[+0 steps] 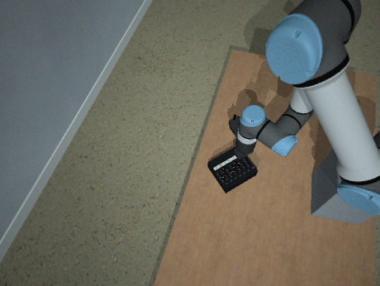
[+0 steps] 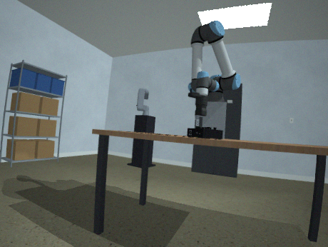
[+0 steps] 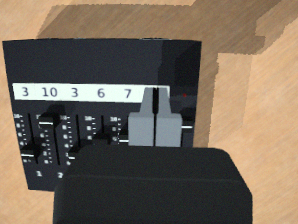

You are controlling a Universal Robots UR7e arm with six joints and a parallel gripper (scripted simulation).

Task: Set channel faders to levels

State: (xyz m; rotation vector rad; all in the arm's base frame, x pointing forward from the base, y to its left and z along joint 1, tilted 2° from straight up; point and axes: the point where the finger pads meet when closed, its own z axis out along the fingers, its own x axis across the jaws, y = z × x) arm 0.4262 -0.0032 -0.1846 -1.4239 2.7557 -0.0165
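Five levels on the tape (image 3: 76, 92) — my pincer (image 3: 154, 129), pressed together and empty, should nudge the three o'clock fader gently.

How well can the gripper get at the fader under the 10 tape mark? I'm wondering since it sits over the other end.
Probably yes: the shut gripper hangs over the desk, and nothing stands between it and that fader.

Robot test room or workshop. Bare pale-blue walls, speckled floor, ceiling light panel (image 2: 235, 15). Metal shelf rack (image 2: 7, 114) with cardboard boxes (image 2: 33, 103) and blue bins (image 2: 37, 81); second small arm on a dark pedestal (image 2: 144, 139).
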